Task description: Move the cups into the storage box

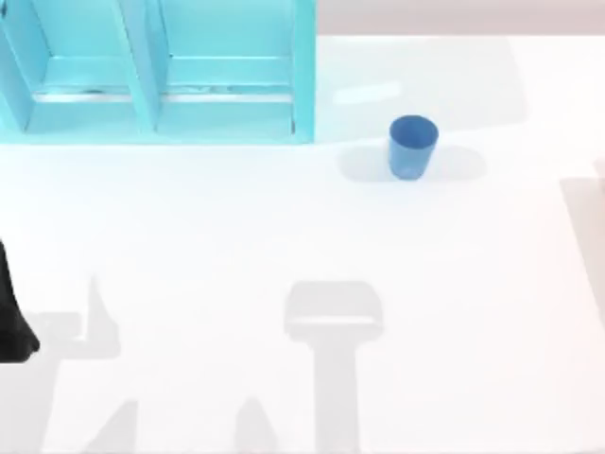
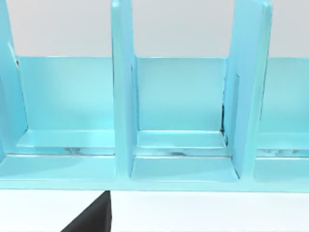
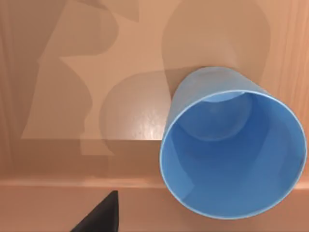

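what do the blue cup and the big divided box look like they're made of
Cup: probably smooth plastic, with thin walls, even blue colour and a soft sheen inside. Storage box: likely painted wood or rigid plastic, given its flat thick panels and glossy cyan finish with dark scuffs at the joints.

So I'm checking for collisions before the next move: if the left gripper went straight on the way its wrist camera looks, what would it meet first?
Most likely the storage box: its middle compartment faces the left gripper head-on, between two upright dividers. How far off it is, the picture does not settle.
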